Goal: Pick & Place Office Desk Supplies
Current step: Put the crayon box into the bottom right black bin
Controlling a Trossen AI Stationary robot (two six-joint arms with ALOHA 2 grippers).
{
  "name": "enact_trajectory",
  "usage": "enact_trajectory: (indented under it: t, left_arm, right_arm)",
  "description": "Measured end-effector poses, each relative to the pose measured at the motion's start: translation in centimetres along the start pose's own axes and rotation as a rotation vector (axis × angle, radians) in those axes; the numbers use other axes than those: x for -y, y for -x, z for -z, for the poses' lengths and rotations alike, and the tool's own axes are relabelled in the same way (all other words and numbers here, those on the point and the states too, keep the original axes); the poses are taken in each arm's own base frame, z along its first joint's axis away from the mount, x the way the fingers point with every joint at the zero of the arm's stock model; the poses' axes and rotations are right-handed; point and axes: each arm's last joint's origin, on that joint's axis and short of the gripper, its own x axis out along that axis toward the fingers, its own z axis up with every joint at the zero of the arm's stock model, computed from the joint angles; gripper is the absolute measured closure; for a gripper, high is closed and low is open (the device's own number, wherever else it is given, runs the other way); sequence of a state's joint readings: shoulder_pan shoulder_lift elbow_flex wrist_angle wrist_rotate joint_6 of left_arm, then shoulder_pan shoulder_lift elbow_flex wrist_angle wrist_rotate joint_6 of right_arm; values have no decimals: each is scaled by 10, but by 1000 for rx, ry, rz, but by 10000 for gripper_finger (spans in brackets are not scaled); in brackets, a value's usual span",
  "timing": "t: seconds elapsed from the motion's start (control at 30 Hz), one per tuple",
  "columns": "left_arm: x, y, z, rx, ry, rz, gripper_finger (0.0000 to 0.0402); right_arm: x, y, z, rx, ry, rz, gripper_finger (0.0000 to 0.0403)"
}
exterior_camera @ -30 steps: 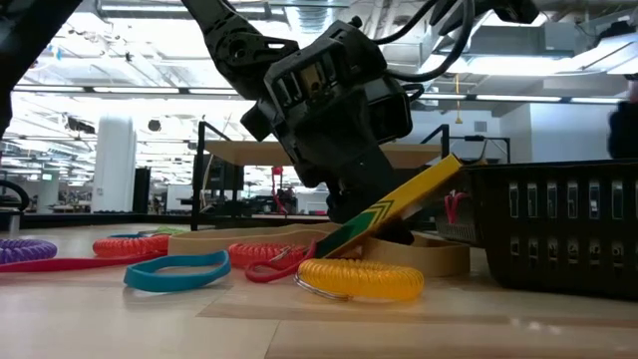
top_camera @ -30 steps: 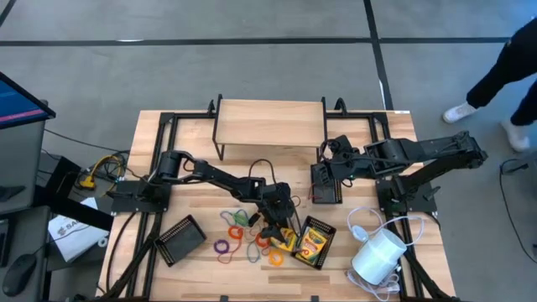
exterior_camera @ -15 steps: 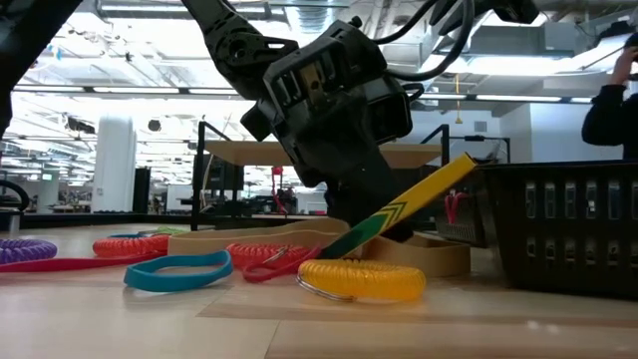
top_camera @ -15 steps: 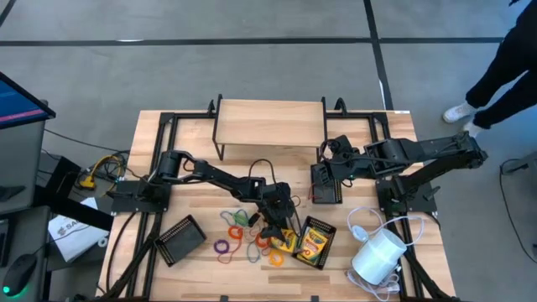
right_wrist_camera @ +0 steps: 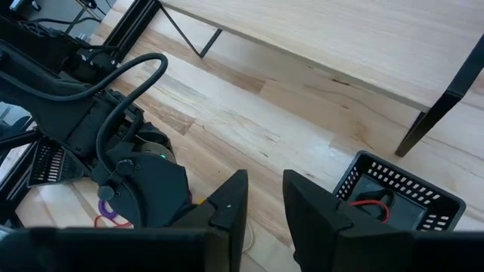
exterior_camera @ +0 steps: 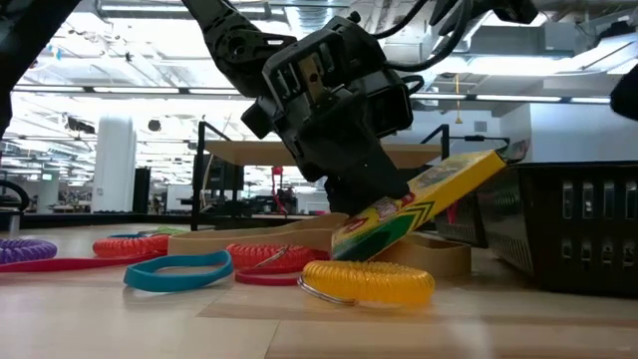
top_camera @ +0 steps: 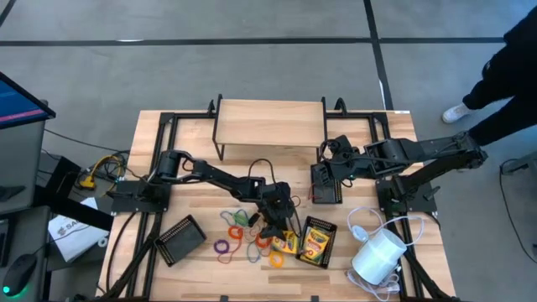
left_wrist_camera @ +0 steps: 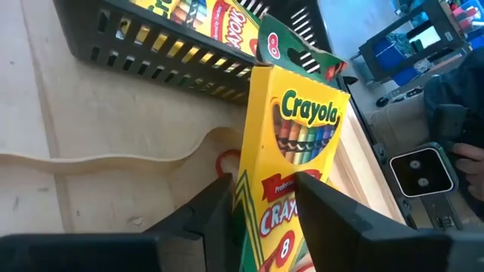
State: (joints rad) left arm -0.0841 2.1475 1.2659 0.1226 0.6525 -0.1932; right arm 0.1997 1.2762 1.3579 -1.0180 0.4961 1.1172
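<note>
My left gripper (top_camera: 279,223) is shut on a yellow-and-green crayon box (exterior_camera: 429,196) near the table's middle, beside a black mesh tray (top_camera: 316,242) that holds more crayon boxes (left_wrist_camera: 198,17). Coloured elastic loops (top_camera: 235,236) lie scattered on the table to the left of it: a yellow coil (exterior_camera: 365,281), a blue band (exterior_camera: 179,269), red coils (exterior_camera: 131,242). My right gripper (top_camera: 324,172) hovers open over a second black tray (right_wrist_camera: 395,195) with a red loop inside, touching nothing. My left gripper pinches the crayon box by its lower part (left_wrist_camera: 265,202), one finger (left_wrist_camera: 206,217) on each long side edge, printed face toward the wrist camera. It comes down from above at a slant. The box is tilted, flap end (exterior_camera: 485,163) up toward the tray; its low end sits among the loops.
A wooden riser shelf (top_camera: 270,122) stands at the far side. A third black mesh tray (top_camera: 180,238) lies near the left front. A white cylinder with a white cord (top_camera: 377,256) sits at the right front. A person (top_camera: 513,74) walks beyond the table's right far corner.
My left gripper has turned a little with the crayon box: the box, seen edge-on in the low view before, now shows its printed face, and its upper end has risen slightly toward the tray. The yellow coil below it has shifted a bit.
</note>
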Motion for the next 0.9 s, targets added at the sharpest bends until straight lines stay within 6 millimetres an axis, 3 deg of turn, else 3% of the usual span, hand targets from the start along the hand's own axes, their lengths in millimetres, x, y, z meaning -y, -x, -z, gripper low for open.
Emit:
enact_trajectory:
  t: [0.9]
  left_arm:
    - [-13, 14, -3, 1, 53, 125, 335]
  right_arm:
    - [0, 0, -1, 1, 14, 1, 319]
